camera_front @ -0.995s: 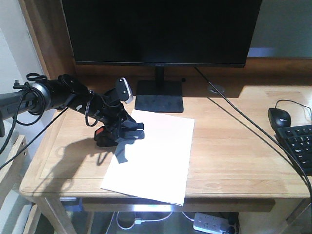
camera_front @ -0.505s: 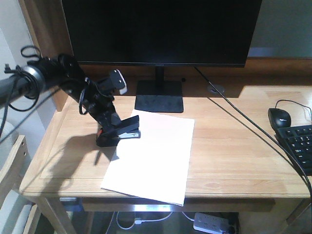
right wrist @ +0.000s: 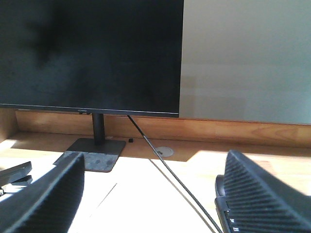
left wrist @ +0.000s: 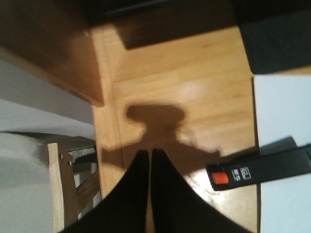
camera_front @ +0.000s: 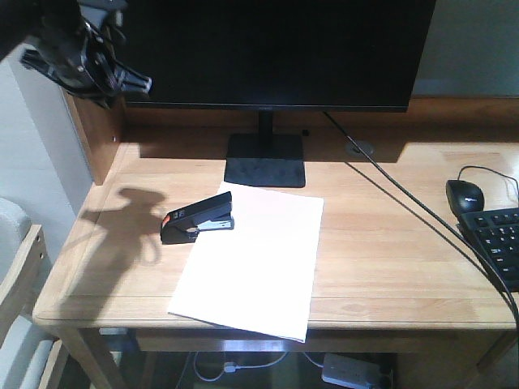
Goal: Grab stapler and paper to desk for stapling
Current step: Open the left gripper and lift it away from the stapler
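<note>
A light wooden counter (camera_front: 389, 235) carries a black stapler (camera_front: 198, 217) with an orange-red patch on its top arm. The stapler lies on its base at the upper left corner of a stack of white paper (camera_front: 253, 263); its front end overlaps the paper's edge and its rear end rests on bare wood. The paper lies flat near the counter's front edge, just in front of the stand of a large dark monitor (camera_front: 268, 53).

The left claw (left wrist: 149, 160) hangs high above the counter's left side, well apart from the stapler, its two dark fingers pressed together and holding nothing. The right claw (right wrist: 148, 194) has its ribbed fingers (right wrist: 257, 194) spread wide, empty, facing the monitor. A black mouse (camera_front: 465, 195) and keyboard (camera_front: 499, 243) sit at the far right.
</note>
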